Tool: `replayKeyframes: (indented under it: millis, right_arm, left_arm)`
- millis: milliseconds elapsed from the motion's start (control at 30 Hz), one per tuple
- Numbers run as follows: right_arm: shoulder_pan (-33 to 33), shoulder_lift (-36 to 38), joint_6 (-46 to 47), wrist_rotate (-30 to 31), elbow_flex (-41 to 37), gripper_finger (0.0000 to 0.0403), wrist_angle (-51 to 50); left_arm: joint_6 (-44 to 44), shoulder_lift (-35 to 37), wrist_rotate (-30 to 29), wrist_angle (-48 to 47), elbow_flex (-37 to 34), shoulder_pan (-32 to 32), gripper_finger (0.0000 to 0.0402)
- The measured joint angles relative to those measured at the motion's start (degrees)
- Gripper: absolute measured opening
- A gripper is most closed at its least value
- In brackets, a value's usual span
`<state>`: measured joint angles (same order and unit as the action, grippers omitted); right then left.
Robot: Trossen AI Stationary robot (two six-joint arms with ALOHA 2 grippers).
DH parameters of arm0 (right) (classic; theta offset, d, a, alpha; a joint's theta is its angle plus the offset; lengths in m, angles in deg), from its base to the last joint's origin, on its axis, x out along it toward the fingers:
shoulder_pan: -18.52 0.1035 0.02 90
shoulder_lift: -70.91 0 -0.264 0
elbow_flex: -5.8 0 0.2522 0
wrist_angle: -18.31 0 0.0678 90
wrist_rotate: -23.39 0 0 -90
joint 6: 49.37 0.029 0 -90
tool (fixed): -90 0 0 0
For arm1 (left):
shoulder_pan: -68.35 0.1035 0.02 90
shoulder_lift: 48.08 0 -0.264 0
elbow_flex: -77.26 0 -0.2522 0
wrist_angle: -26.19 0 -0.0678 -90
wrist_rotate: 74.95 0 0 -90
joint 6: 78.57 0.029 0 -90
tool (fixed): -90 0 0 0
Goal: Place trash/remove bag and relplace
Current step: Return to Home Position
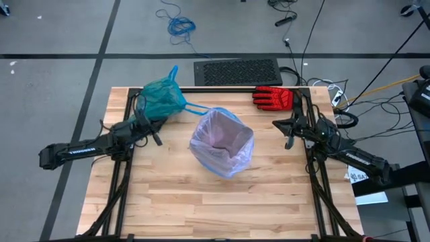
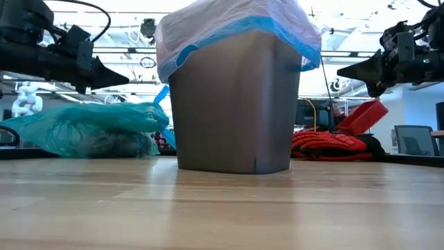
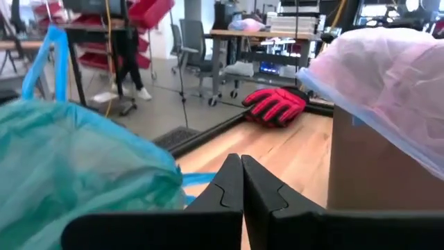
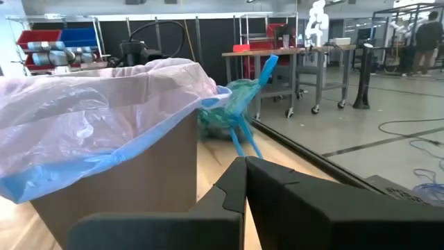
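While both arms hang above the table (image 1: 201, 202), the left gripper (image 1: 156, 138) has its two fingers (image 3: 229, 184) pressed flat together, gripping nothing. The right gripper (image 1: 289, 140) is likewise closed finger against finger (image 4: 232, 184). Between the two claws stands the bin (image 2: 232, 104), well apart from each. It is lined with the pink bag (image 1: 222, 141), whose blue edge is folded down over the rim. The teal bag (image 1: 161, 97) lies just beyond the left gripper's tips, toward the far edge of the table. It is full and bunched at the top, and one blue tie (image 1: 173, 70) stands up from it. Another blue tie (image 1: 195, 107) trails from it toward the bin. Beyond the right gripper, at the far edge, lies the red-and-black glove (image 1: 274, 97). In the low view both claws are above the tabletop, at about the height of the bin's rim, with their tips pointing inward at it.
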<state>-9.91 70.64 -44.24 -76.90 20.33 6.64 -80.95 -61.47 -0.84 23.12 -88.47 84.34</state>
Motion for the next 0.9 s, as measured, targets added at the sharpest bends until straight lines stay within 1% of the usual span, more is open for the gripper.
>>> replayKeyframes:
  millis: [233, 433, 567, 900]
  right_arm:
    - [0.0, 0.02, -0.33, -0.19, 0.02, 0.0, 0.28]
    - [0.0, 0.0, 2.53, -0.19, 0.02, 0.0, 0.26]
    - [0.0, 0.0, 4.47, -0.22, 0.02, 0.0, 0.26]
    - [0.0, 0.0, 4.67, -0.24, 0.02, 0.0, 0.26]
  left_arm:
    - [4.21, 0.29, -0.33, 0.69, -0.04, -0.01, 0.0]
    - [1.53, 0.3, -0.89, 0.34, -0.04, -0.01, 0.0]
    - [1.32, 0.3, -0.89, -0.92, -0.04, -0.01, 0.0]
    - [1.32, 0.3, -0.93, -0.98, -0.06, -0.01, 0.0]
